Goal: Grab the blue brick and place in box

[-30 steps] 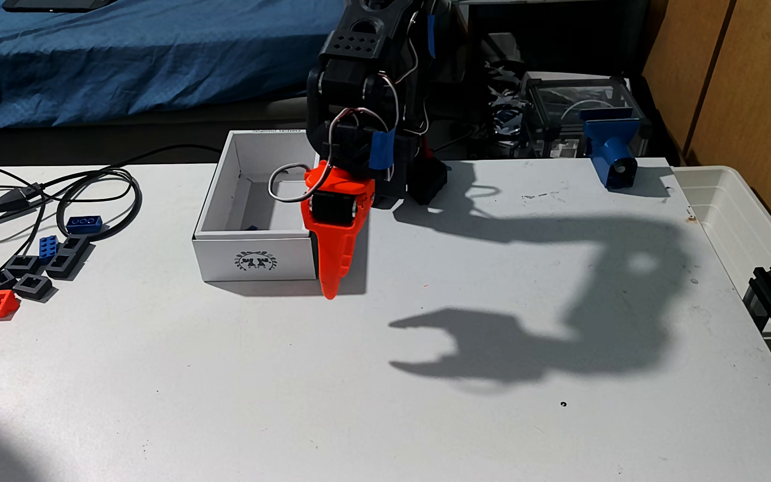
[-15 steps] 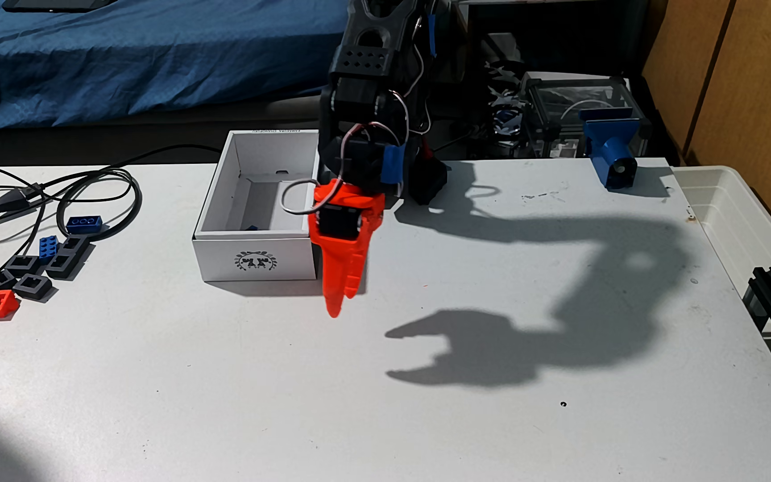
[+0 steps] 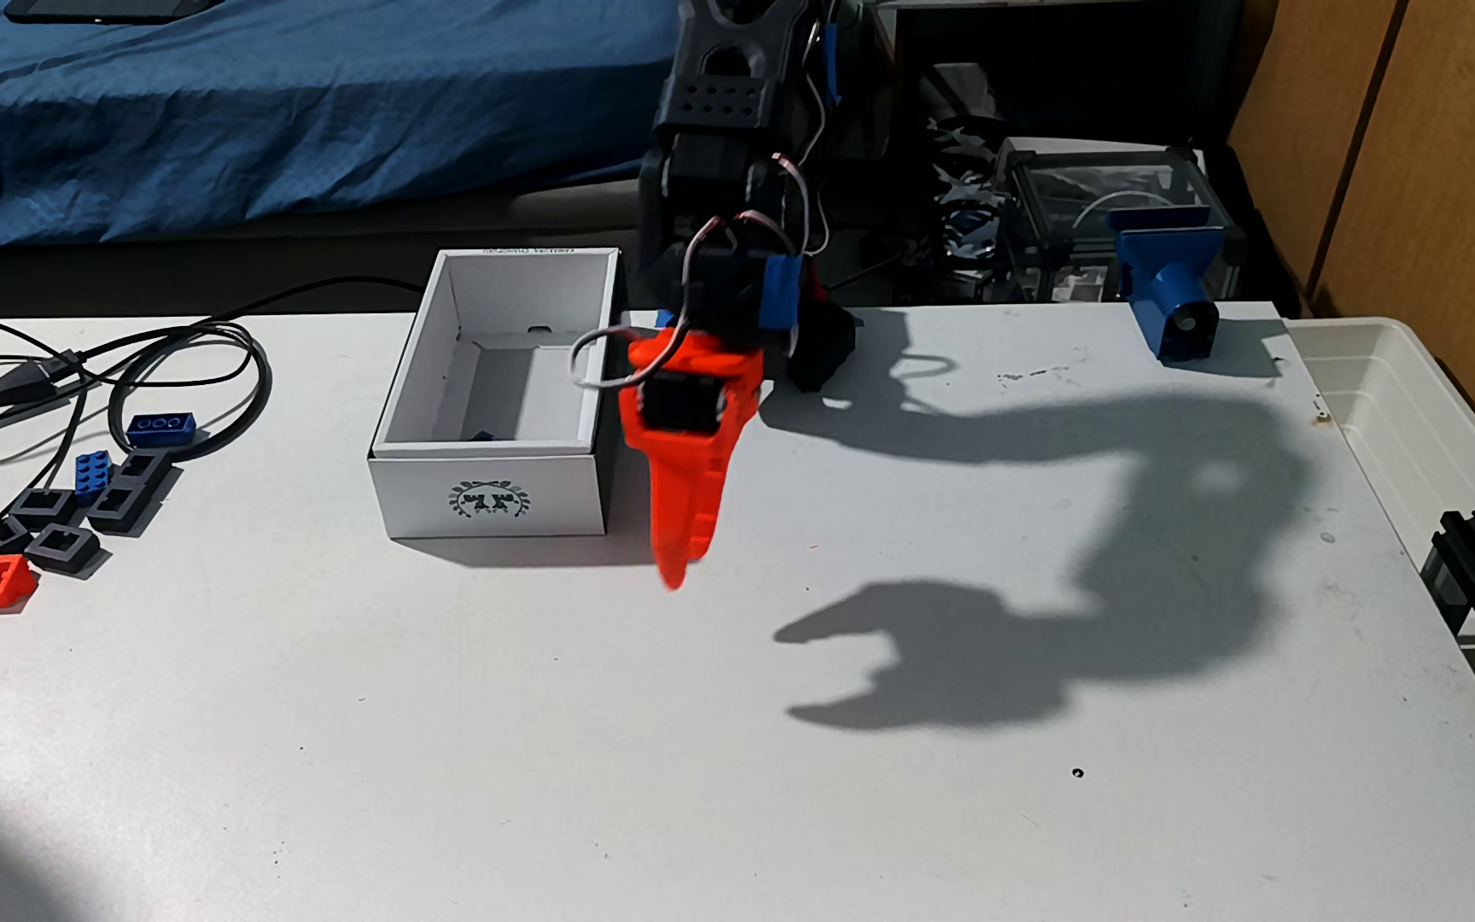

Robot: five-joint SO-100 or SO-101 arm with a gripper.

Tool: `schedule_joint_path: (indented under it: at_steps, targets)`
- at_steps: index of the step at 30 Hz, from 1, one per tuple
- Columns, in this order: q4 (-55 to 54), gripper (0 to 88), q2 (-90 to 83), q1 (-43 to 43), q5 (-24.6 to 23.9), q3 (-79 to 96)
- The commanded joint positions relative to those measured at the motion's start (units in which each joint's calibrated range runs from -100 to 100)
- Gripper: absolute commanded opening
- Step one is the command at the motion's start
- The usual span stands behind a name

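Your arm (image 3: 716, 133) is black printed plastic, with a plate of small diamond holes on its upper link. Blue tape (image 3: 780, 288) wraps the wrist, and thin white and red wires (image 3: 619, 355) loop out beside it. Your pincer (image 3: 681, 567) is bright orange, tapering to a point, with a black servo (image 3: 681, 403) set in its top.

- The blue brick (image 3: 482, 436) shows as a small blue corner above the near wall of the box (image 3: 490, 496), left of centre; the rest is hidden.
- The gripper (image 3: 674, 576) is seen edge-on, so the gap between its jaws cannot be read.
- The arm (image 3: 721, 133) is cut off by the top edge.
- The translucent bin (image 3: 1417, 417) runs off the right edge.
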Motion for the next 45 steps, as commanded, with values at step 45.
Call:
schedule_joint_path:
  at_steps: [45]
  targets:
    - [11.33, 18.9, -66.81, -2.43, 9.02, 37.65]
